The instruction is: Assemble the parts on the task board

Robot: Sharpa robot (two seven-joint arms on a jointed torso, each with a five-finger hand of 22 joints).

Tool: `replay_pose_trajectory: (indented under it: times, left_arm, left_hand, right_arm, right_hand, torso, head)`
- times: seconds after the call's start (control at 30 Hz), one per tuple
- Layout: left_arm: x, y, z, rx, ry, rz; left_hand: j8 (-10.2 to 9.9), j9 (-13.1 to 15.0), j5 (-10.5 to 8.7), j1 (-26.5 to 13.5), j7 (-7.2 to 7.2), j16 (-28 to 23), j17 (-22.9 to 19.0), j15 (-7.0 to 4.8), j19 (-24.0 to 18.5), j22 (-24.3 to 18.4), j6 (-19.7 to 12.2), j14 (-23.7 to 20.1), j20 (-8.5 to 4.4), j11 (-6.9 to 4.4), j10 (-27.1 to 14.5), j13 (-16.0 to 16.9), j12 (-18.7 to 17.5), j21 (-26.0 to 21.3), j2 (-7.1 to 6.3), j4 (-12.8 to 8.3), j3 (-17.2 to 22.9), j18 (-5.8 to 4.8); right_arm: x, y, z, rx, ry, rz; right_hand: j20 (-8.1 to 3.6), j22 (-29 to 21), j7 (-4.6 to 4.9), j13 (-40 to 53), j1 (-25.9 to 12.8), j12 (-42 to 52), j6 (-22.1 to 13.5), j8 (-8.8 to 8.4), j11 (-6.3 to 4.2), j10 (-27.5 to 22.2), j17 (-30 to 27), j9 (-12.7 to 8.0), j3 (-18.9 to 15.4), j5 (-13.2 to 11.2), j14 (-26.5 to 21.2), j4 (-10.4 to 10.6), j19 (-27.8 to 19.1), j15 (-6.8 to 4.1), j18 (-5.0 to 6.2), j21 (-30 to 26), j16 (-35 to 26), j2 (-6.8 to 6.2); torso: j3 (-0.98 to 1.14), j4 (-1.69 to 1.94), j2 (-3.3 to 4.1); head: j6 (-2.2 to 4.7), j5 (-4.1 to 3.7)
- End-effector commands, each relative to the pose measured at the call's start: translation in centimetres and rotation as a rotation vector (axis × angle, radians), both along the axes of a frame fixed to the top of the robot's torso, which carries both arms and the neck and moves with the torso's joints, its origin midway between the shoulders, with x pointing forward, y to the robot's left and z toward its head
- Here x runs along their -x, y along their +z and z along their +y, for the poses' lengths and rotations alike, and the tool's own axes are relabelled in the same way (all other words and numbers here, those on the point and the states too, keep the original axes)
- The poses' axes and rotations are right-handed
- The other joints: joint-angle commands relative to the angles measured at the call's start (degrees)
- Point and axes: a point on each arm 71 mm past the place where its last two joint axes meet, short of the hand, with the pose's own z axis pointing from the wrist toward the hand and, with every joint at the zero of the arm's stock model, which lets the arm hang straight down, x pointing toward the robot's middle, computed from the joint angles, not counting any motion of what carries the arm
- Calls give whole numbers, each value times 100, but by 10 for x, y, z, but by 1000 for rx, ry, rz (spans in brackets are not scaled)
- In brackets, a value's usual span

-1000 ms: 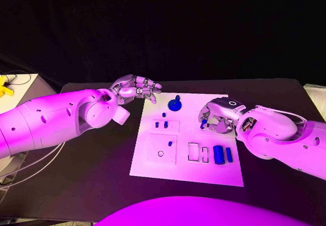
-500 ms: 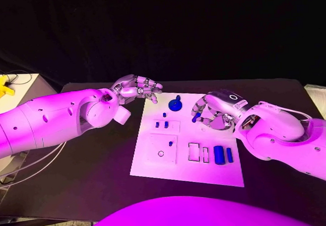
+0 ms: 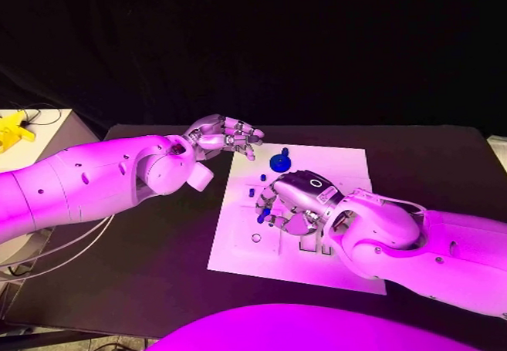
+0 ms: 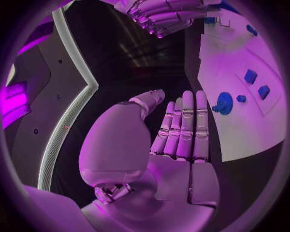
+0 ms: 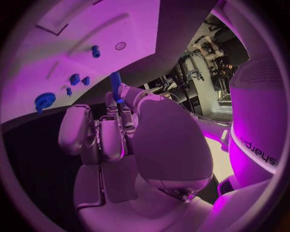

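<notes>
The right hand [image 3: 290,205] pinches a slim blue peg [image 5: 115,86] that juts beyond its fingertips over the task board [image 3: 336,166]. The left hand [image 4: 181,140] holds nothing, fingers straight and side by side, with a round blue part [image 4: 224,102] just beyond their tips.

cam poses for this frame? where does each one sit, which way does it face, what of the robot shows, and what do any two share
Head view: on the robot's head, looking down at the black table and task board; both arms, left hand, right hand.
Left wrist view: behind the left hand, facing along its flat fingers toward the board.
Right wrist view: behind the right hand, which pinches a blue peg, facing the board.
Shared: all three show the round blue part.
</notes>
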Motion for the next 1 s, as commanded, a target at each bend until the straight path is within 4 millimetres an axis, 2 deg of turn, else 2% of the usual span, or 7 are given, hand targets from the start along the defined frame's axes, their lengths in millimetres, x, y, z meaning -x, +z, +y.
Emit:
replay_pose_trajectory:
  times: [0.03,0.3,0.43,1.0]
  left_arm:
    - [0,1,-3,15,-7,-3]
    - [0,1,-3,16,-9,-2]
    - [0,1,-3,15,-9,-2]
    - [0,1,-3,14,-8,0]
  left_hand:
    - [-24,-7,12,-27,13,-8,10,25,28,-5,-10,-1,7,5,-38,9,28,-34,13,24,-5,69]
    - [-24,-7,12,-27,13,-8,10,25,28,-5,-10,-1,7,5,-38,9,28,-34,13,24,-5,69]
    - [-24,-7,12,-27,13,-8,10,25,28,-5,-10,-1,7,5,-38,9,28,-34,13,24,-5,69]
    - [-23,-8,13,-20,12,-7,16,25,37,-15,-11,-2,7,4,-41,10,32,-47,13,28,-4,70]
  right_arm:
    - [5,-7,7,20,46,3]
    - [6,-20,16,70,37,34]
    - [8,-25,19,83,36,46]
    - [8,-35,20,128,18,52]
  right_hand:
    - [7,918,25,6,-3,34,9,11,-422,430,-1,10,159,18,42,-178,-5,-20,-36,-21,-30,49]
    - [8,916,29,11,-22,30,6,12,-418,431,-12,14,169,23,39,-190,-7,-18,-35,-24,-38,52]
    - [9,916,31,16,-36,25,0,12,-417,430,-22,18,181,35,36,-208,-8,-16,-35,-25,-46,53]
    - [10,913,33,19,-49,19,-6,11,-416,425,-31,22,191,43,34,-222,-11,-15,-34,-32,-52,53]
  torso:
    - [-3,-1,-2]
    - [-6,-2,-5]
    - [0,-5,-1]
    - [1,-7,-5]
  head:
    - [0,59]
    - [0,95]
    - [0,100]
    - [0,129]
